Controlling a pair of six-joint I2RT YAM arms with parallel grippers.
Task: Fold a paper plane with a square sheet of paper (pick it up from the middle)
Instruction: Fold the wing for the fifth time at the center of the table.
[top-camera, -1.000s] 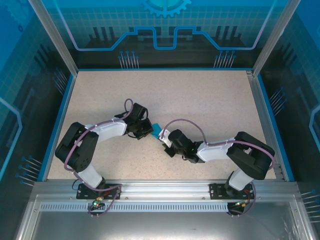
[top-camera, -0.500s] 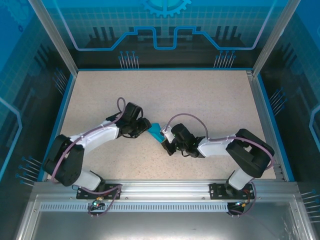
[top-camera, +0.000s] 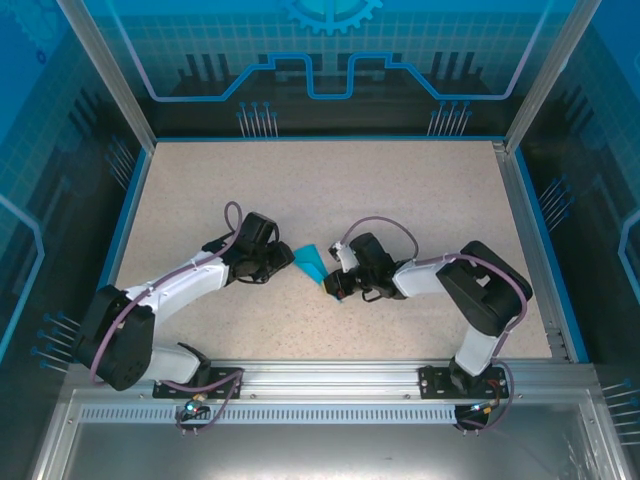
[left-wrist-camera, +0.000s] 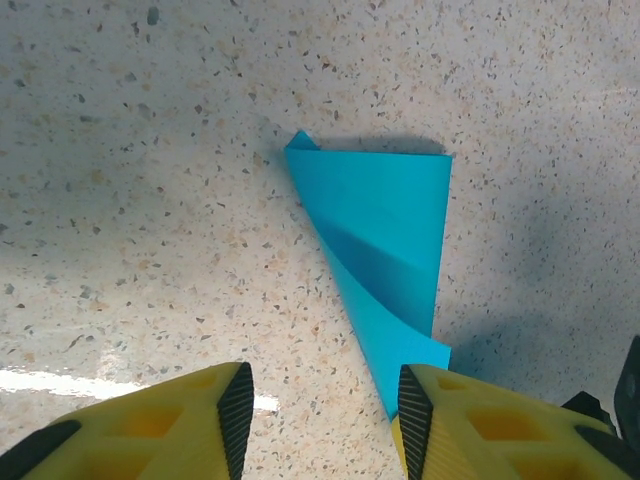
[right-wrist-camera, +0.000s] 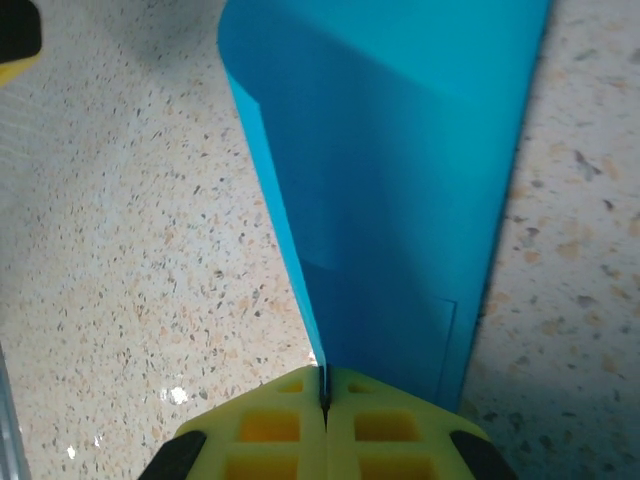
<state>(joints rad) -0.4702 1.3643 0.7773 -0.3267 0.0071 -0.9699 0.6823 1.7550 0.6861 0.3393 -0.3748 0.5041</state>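
The square sheet of paper is folded into a narrow cyan dart, the paper plane (top-camera: 311, 263), which sits on the speckled table between the two arms. My right gripper (top-camera: 328, 284) is shut on its narrow end, and the blue folds fan away from the closed yellow fingertips (right-wrist-camera: 325, 385) across the paper plane (right-wrist-camera: 400, 150). My left gripper (top-camera: 288, 259) stands open just left of the paper. Seen from the left wrist, the plane (left-wrist-camera: 385, 230) lies ahead, its sharp tip beside the right finger (left-wrist-camera: 415, 420). Nothing is between the left gripper's (left-wrist-camera: 322, 420) pads.
The speckled tabletop (top-camera: 400, 190) spreads free behind the arms. Blue-edged enclosure walls (top-camera: 130, 190) and aluminium posts ring it. A metal rail (top-camera: 330, 375) carrying the arm bases runs along the near edge.
My left gripper has opened, let go of the paper and drawn back to the left. The right gripper keeps its grip and has barely shifted; more of the plane shows.
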